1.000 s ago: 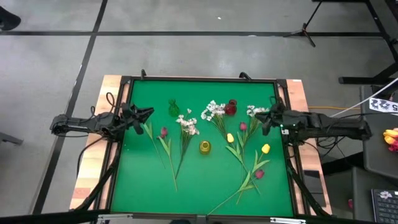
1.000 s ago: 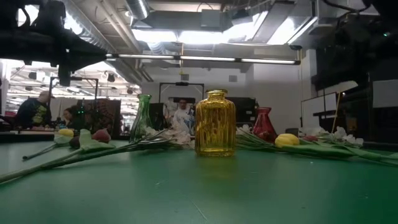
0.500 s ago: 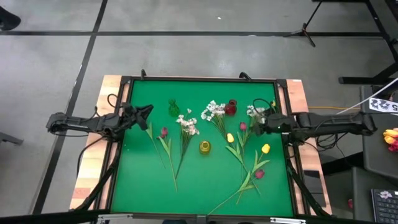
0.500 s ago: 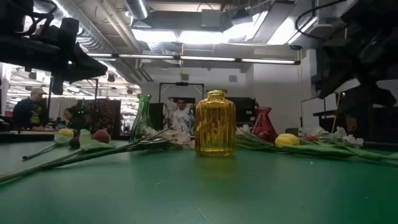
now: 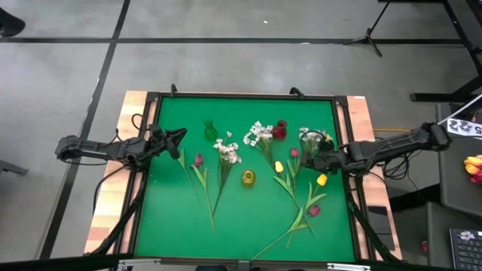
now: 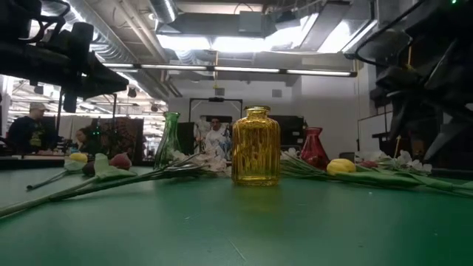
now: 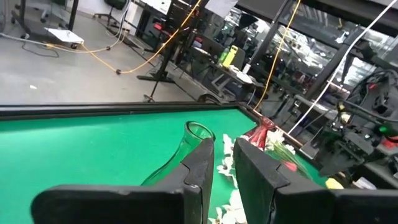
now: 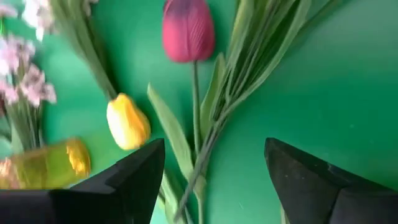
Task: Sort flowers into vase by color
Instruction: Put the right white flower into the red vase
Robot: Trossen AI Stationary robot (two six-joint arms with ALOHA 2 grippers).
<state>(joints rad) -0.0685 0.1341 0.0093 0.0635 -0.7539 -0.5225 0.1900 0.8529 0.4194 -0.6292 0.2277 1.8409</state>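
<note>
your green worktop point(image 5: 241, 226) carries everything here, and the flowers point(image 5: 297, 188) lie loose across it, none of them in a vase. one cluster of red tulips, yellow tulips and white sprays lies on the right half; a smaller bunch point(image 5: 211, 169) with white blossoms and a red tulip lies left of centre.

your right gripper point(image 5: 315, 156) hangs low over the right cluster, its jaws spread wide and holding nothing; in its wrist view a red tulip and green stems lie between the two dark fingers point(image 8: 130, 180), a yellow tulip just outside the left one.

your left gripper point(image 5: 175, 137) hangs at the worktop's left edge, jaws nearly together with only a thin slit, gripping nothing.

three small vases stand empty near the middle: the yellow vase point(image 5: 248, 178) in front, the green vase point(image 5: 210, 132) behind on the left, the red vase point(image 5: 280, 129) behind on the right.
</note>
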